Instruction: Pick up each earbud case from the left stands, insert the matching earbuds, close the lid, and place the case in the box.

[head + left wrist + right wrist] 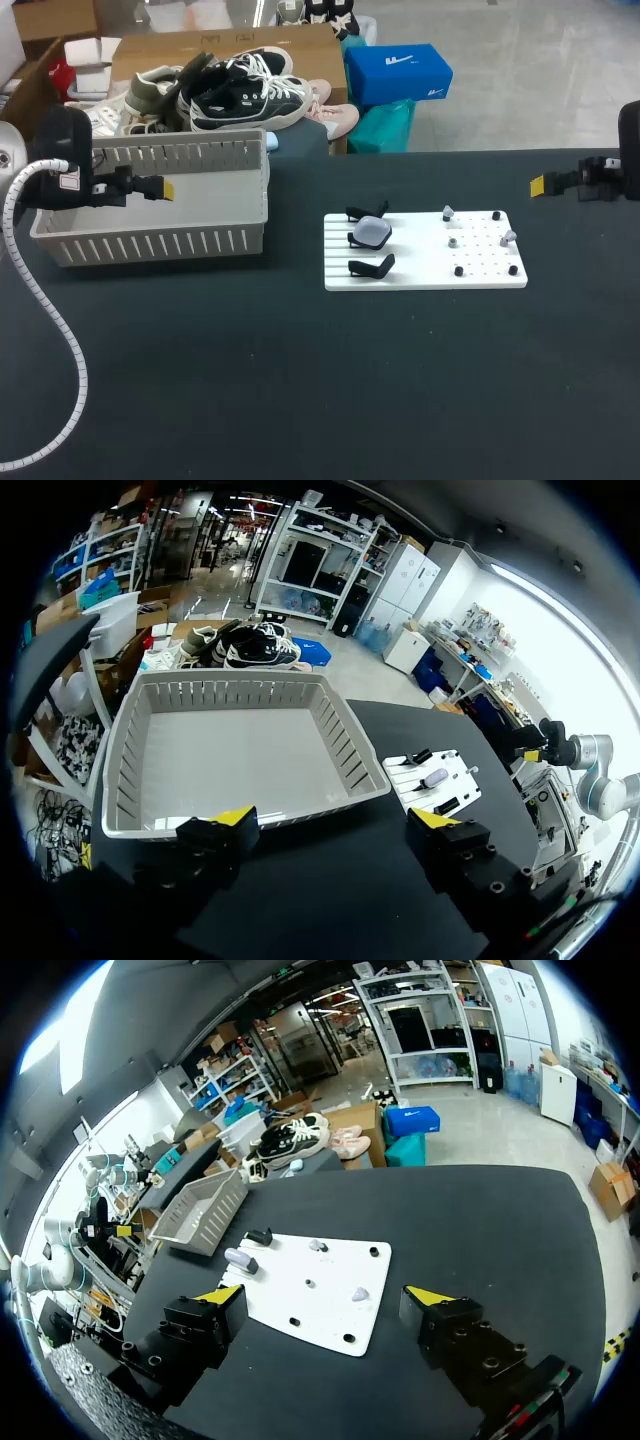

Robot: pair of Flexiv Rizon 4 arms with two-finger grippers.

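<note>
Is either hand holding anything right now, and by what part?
Nothing is held. The left hand and right hand are both open and empty; the case sits over on the board.

Bare black table [300, 400] is stretching wide at six o'clock of the white board [425, 278], leaving open passage. At the board's nine o'clock a grey basket [150, 245] is standing, slatted walls rising, top lying open. Black stands [372, 266] and small pegs [458, 270] are sticking up from the board. The left gripper [165, 188] is hanging above the basket's nine o'clock side, and the right gripper [537, 184] at the board's two o'clock, well apart.
</note>
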